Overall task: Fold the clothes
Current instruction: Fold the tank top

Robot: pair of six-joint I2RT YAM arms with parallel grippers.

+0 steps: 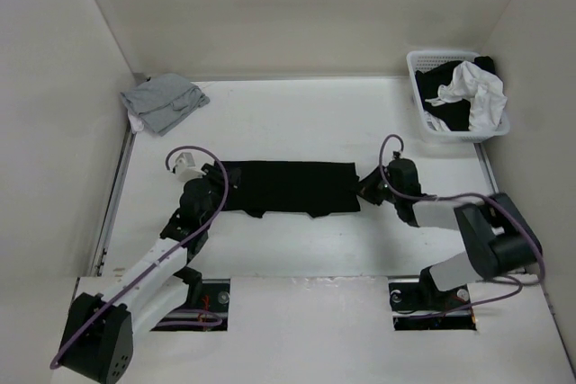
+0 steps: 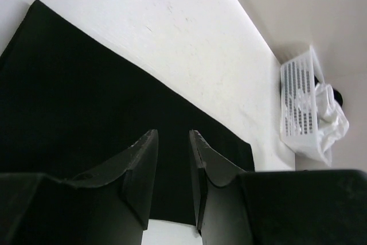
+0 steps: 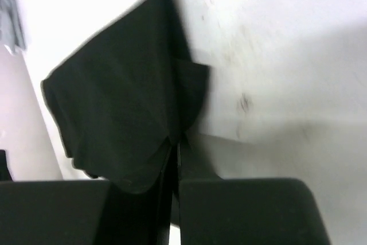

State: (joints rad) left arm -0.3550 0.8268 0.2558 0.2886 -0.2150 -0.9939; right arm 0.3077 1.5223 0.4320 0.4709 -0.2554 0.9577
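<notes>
White table (image 1: 297, 123), closed in by pale walls, carries the black garment (image 1: 288, 188) across its middle as a long flat band running left to right, its near edge uneven. At the band's right end the right gripper (image 1: 364, 188) has its fingers pressed together on the middle of the cloth's end edge; the right wrist view shows a pointed corner lying away from the pinch. At the left end the left gripper (image 1: 220, 189) sits over the cloth with its fingers (image 2: 146, 159) spread a little apart, nothing visibly between them. Near the far left corner lies a folded grey garment (image 1: 164, 103). At the far right corner stands a white basket (image 1: 416, 87) holding a white cloth (image 1: 472, 87) on top of dark fabric.
</notes>
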